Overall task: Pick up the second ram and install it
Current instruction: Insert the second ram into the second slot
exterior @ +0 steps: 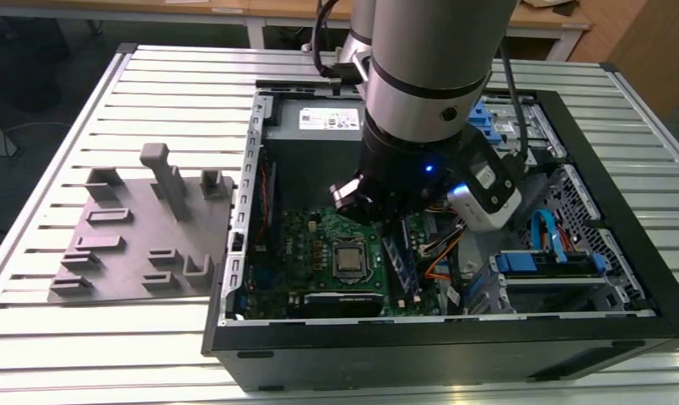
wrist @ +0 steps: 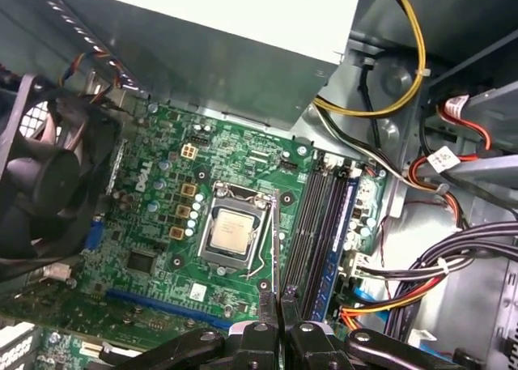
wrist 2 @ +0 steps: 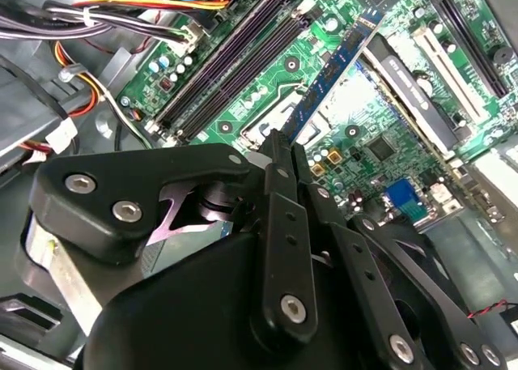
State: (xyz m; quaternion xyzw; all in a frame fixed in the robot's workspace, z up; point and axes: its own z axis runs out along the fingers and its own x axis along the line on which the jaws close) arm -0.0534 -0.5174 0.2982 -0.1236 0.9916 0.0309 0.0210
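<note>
Arm reaches down into open computer case [exterior: 244, 253], which sits on slatted table [exterior: 148, 93]. Tool [wrist 2: 283, 147] is clenched on the second ram [wrist 2: 336, 66]: in both wrist views the 2 fingers [wrist: 261, 338] are pressed together with the thin stick coming out between them. Stick held on edge, shown as a narrow line in the first wrist view [wrist: 277, 240] and a blue-green strip with dark chips in the second wrist view. It hangs above green motherboard [wrist: 154, 224], by the processor socket [wrist: 231, 232], just beside the memory slots [wrist: 316, 224]; not seated. 1 blue module [wrist: 344, 224] already stands in a slot. Grey tray with upright pegs [exterior: 126, 253] lies on the table at the exterior view's left, just beside the case.
</note>
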